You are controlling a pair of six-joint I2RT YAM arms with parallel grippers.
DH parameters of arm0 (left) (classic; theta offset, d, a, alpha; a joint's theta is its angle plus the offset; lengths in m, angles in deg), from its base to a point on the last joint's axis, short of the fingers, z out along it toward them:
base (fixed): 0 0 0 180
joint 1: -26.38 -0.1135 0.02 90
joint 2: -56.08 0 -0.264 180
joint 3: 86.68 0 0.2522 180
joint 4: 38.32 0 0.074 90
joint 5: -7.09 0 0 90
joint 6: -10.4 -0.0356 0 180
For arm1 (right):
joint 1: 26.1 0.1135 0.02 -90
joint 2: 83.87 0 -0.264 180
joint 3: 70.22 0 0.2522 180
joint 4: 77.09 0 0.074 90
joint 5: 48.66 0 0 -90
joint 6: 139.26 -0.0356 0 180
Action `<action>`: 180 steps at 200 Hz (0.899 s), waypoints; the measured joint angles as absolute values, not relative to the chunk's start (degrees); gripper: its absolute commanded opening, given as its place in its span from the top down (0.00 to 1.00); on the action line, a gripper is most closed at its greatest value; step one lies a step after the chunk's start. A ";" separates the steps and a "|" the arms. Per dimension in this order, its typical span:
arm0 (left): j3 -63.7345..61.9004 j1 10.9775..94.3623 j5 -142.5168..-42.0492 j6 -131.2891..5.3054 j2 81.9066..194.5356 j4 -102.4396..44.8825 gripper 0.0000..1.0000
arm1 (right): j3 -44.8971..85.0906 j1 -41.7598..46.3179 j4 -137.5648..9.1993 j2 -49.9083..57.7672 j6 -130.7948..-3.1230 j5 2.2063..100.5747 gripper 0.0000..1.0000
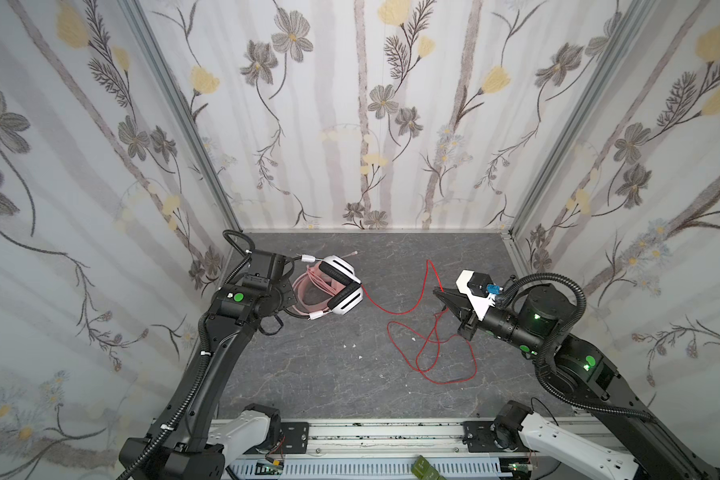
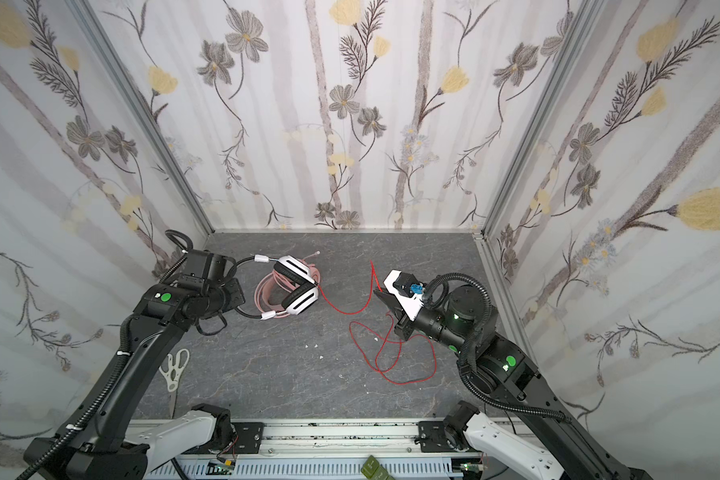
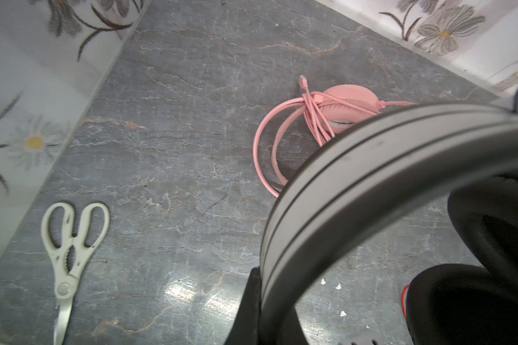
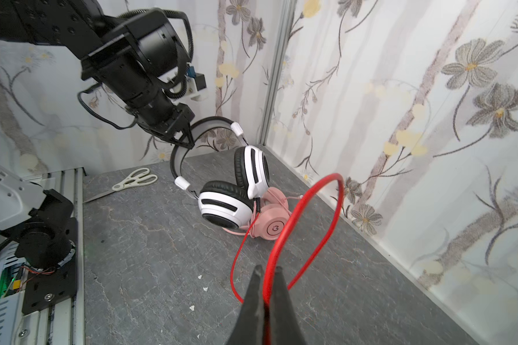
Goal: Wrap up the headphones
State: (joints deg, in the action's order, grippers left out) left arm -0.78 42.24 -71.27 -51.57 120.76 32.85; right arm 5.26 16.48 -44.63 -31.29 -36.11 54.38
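Floral-papered walls; grey marbled floor

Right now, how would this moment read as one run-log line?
left gripper: shut on white-and-black headset band | right gripper: shut on red cable, mostly loose on table | pink headset: on table, cable bundled

Headsets, two, far left on the one table: one white-and-black headset and one pink headset. One red cable, right of centre. One pair of scissors, near left. About four small white scraps, mid-table. Grippers, two: left gripper and right gripper.
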 measured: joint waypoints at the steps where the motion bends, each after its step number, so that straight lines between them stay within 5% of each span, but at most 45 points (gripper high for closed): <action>1: -0.76 42.37 -70.95 -51.61 120.83 32.94 1.00 | 5.48 16.51 -44.55 -31.27 -36.07 54.57 1.00; 44: 0.86 46.28 -62.64 -54.08 122.36 35.49 1.00 | 10.94 16.94 -40.96 -29.46 -33.82 56.58 1.00; 109: 2.37 49.80 -55.40 -59.76 121.99 37.05 1.00 | 14.48 17.75 -37.16 -26.70 -30.08 31.95 1.00; 180: 6.08 57.71 -53.79 -59.68 127.87 38.71 1.00 | 21.30 19.63 -41.71 -21.68 -27.26 33.94 1.00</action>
State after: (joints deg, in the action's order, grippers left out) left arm 6.08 57.71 -53.79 -59.68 127.87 38.71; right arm 21.30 19.63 -41.71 -21.68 -27.26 33.94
